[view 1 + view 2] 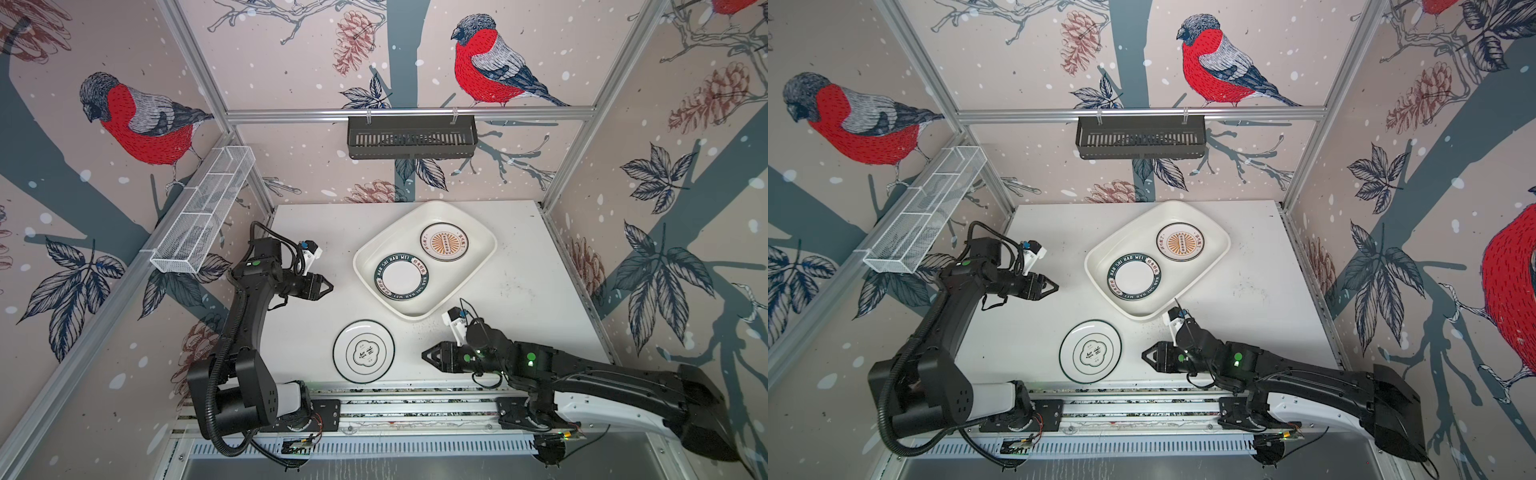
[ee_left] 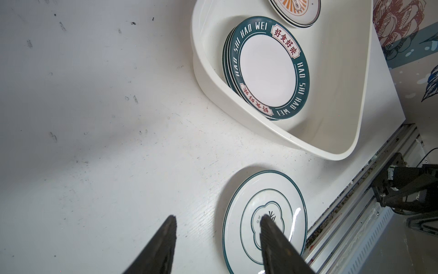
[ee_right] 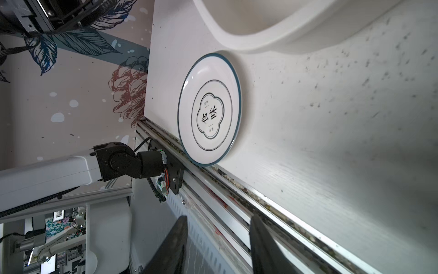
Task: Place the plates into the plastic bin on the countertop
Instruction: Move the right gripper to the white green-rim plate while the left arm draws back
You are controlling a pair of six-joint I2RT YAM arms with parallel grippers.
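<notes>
A white plate with a thin dark rim and a centre emblem (image 1: pixel 364 351) (image 1: pixel 1090 351) (image 2: pixel 244 213) (image 3: pixel 209 109) lies flat on the countertop (image 1: pixel 311 232) by its front edge. The plastic bin (image 1: pixel 453 286) (image 1: pixel 1187 286) (image 2: pixel 331 95) (image 3: pixel 272 28) sits behind it at an angle. Inside are a stack of green lettered-rim plates (image 1: pixel 401 276) (image 1: pixel 1134 277) (image 2: pixel 267 67) and an orange sunburst plate (image 1: pixel 444 242) (image 1: pixel 1180 243) (image 2: pixel 296 9). My left gripper (image 1: pixel 330 286) (image 1: pixel 1056 286) (image 2: pixel 218 217) hovers open and empty left of the bin. My right gripper (image 1: pixel 424 355) (image 1: pixel 1144 355) (image 3: pixel 219 217) is open and empty, right of the lone plate, pointing at it.
A black slotted basket (image 1: pixel 411 137) hangs on the back rail. A white wire rack (image 1: pixel 203 212) is fixed along the left wall. An aluminium rail (image 1: pixel 415 399) carrying both arm bases runs along the countertop's front edge, close to the lone plate.
</notes>
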